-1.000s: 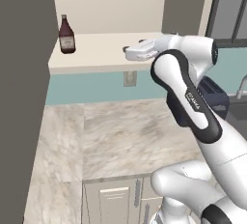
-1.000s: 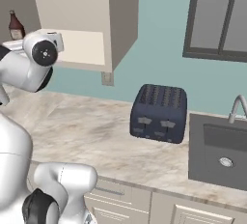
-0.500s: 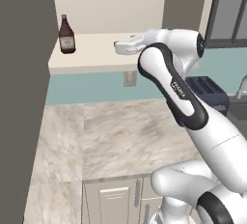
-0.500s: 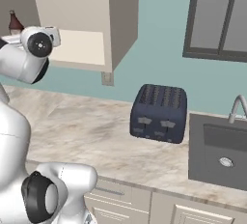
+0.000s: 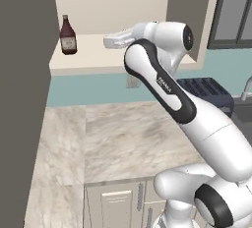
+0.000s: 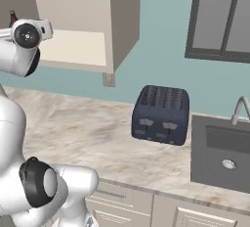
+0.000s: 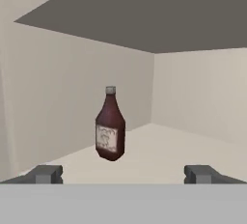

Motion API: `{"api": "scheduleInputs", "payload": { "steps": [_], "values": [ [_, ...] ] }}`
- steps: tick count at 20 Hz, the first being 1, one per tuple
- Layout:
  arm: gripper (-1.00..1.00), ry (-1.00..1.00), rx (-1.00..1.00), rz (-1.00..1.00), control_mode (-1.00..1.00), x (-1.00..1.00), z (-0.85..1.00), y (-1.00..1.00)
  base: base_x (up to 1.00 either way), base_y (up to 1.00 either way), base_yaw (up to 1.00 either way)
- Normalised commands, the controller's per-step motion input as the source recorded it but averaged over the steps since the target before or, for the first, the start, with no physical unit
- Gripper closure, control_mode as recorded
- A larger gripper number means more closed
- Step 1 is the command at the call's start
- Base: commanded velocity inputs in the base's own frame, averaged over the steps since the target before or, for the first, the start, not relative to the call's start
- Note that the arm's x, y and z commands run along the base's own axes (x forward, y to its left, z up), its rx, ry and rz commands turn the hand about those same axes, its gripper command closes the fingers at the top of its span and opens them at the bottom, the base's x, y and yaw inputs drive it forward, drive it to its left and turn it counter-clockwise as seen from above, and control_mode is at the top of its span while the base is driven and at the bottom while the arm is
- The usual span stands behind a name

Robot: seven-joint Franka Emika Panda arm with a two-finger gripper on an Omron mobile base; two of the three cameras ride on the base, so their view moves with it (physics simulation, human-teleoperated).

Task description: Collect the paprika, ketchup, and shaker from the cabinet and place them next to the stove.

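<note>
The ketchup (image 5: 68, 36) stands upright at the left end of the shelf in the open beige cabinet (image 5: 98, 61). It is a small dark red bottle with a pale label. My gripper (image 5: 107, 41) reaches into the cabinet over the shelf, to the right of the bottle and apart from it. In the hand view the ketchup (image 7: 110, 127) stands ahead, a little left of centre, beyond my open gripper (image 7: 123, 175), whose fingertips (image 7: 46, 174) hold nothing. From the right base view only the top of the ketchup (image 6: 12, 15) shows behind my arm. The paprika, shaker and stove are out of view.
A tall wall stands as a dark panel on the left. Below lies a marble counter (image 5: 123, 138). On it, a dark ribbed toaster (image 6: 161, 113) stands to the right, with a sink (image 6: 229, 152) and faucet (image 6: 239, 111) beyond.
My hand has moved left along the shelf, closer to the ketchup, and the arm's elbow has swung with it. The jaws stayed open and the bottle has not moved.
</note>
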Motion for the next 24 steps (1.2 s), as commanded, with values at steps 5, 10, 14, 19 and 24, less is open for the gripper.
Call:
{"api": "scheduleInputs", "payload": {
  "steps": [5, 10, 14, 19, 24],
  "values": [
    [-1.0, 0.01, -0.05, -0.05, -1.0, 0.14, 0.13, 0.42, 0.0, 0.0, 0.0],
    [-1.0, 0.04, -0.05, -0.05, -1.0, 0.2, 0.08, 0.45, 0.0, 0.0, 0.0],
    [-1.0, 0.04, -0.04, -0.03, -1.0, 0.23, 0.05, 0.38, 0.0, 0.0, 0.0],
    [-1.0, 0.04, -0.01, -0.02, -1.0, 0.23, 0.0, 0.15, 0.0, 0.0, 0.0],
    [-1.0, 0.01, 0.0, 0.0, -1.0, 0.19, 0.0, 0.0, 0.0, 0.0, 0.0]
  ]
}}
